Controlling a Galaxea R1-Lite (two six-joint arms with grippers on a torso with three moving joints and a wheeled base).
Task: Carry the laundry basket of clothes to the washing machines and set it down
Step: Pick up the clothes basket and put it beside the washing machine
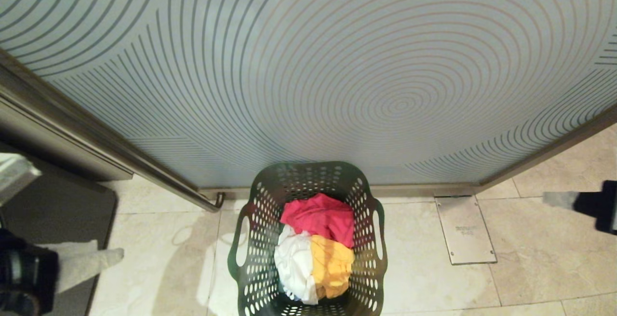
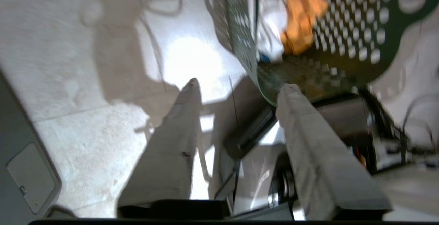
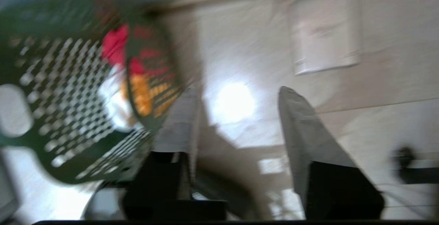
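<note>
Green laundry basket (image 1: 371,239) holding clothes (image 1: 315,246) stands on floor tiles (image 1: 159,239) between left hand (image 2: 236,84) and right hand (image 3: 236,89), both with fingers apart, empty.

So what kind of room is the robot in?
Hard to say for sure, but probably the entrance of a laundry place. A frosted glass door with curved stripes stands ahead, the floor is pale stone tile, and a green laundry basket holds clothes. No washing machines show.
</note>
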